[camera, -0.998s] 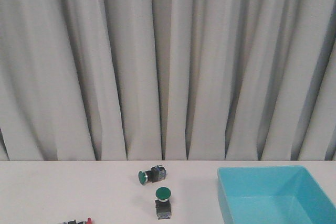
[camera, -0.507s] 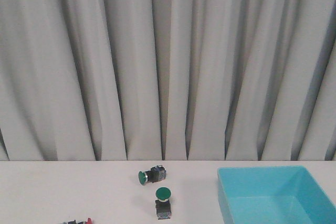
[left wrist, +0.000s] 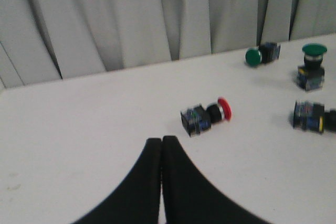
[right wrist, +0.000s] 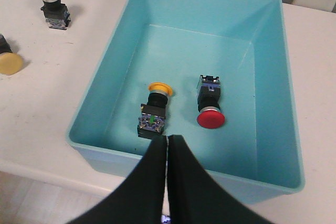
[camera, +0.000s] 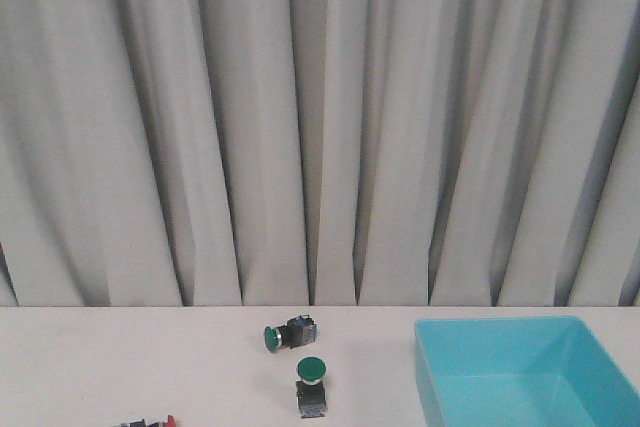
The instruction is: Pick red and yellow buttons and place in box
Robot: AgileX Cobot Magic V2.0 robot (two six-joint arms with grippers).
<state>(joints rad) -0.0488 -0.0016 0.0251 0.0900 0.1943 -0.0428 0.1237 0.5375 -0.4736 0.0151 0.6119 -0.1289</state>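
Note:
In the right wrist view the turquoise box [right wrist: 112,61] holds a yellow-capped button [right wrist: 154,109] and a red-capped button [right wrist: 210,108], both lying on its floor. My right gripper [right wrist: 167,140] is shut and empty over the box's near wall. In the left wrist view another red button [left wrist: 207,117] lies on its side on the white table, just beyond my left gripper [left wrist: 161,142], which is shut and empty. Another yellow cap [right wrist: 9,62] lies on the table outside the box. The front view shows the box [camera: 445,387] at the right and only a sliver of the red button [camera: 168,420].
Two green-capped buttons sit mid-table, one on its side [camera: 283,333] and one upright [camera: 311,385]; they also show in the left wrist view [left wrist: 261,54] [left wrist: 312,65]. A dark button body [left wrist: 308,117] lies at that view's edge, its cap cut off. Grey curtains hang behind the table.

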